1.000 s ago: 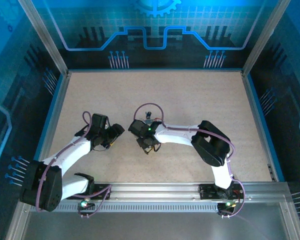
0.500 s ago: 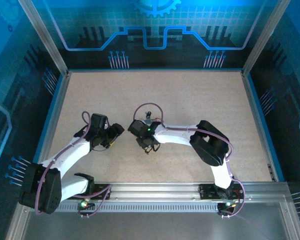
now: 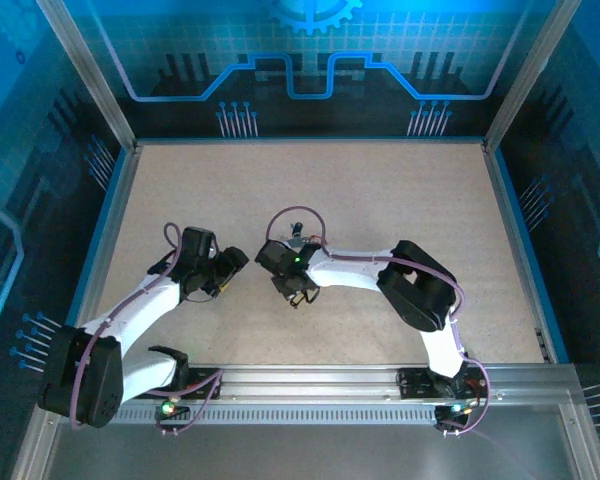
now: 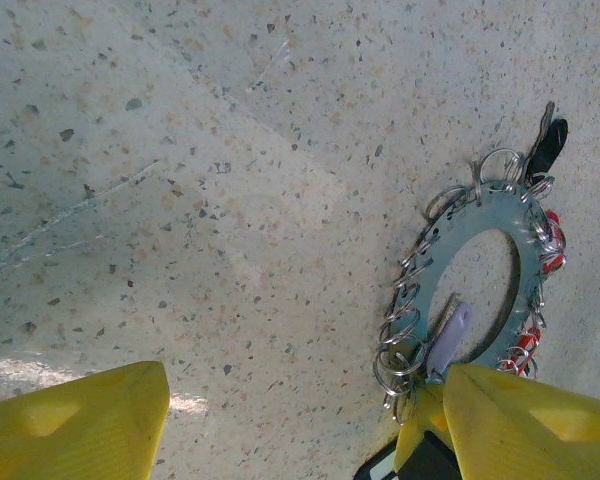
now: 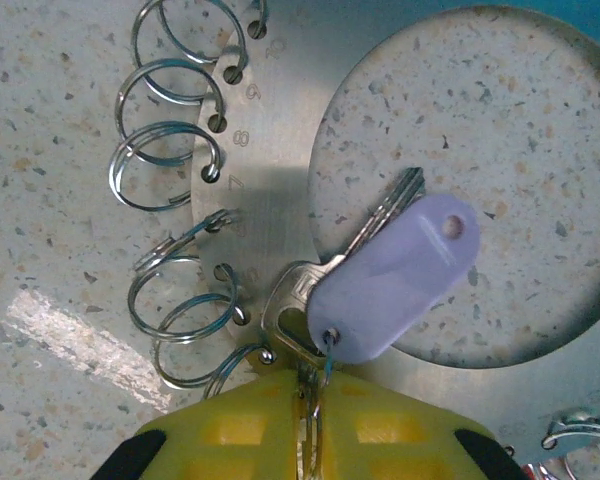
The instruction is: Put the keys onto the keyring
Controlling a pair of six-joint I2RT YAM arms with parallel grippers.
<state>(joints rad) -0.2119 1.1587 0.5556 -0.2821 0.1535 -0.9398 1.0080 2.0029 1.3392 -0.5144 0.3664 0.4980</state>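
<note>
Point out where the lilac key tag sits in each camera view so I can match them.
Top external: hidden beneath the right gripper, near the centre of the table.
Left wrist: lilac tag lower right, at the hole's lower edge in the ring plate.
Right wrist: tag centre-right, just above the yellow fingers.
Shared landmark: the ring plate edged with split rings.

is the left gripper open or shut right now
Open. The left gripper has its yellow fingers far apart over the table, holding nothing.
</note>
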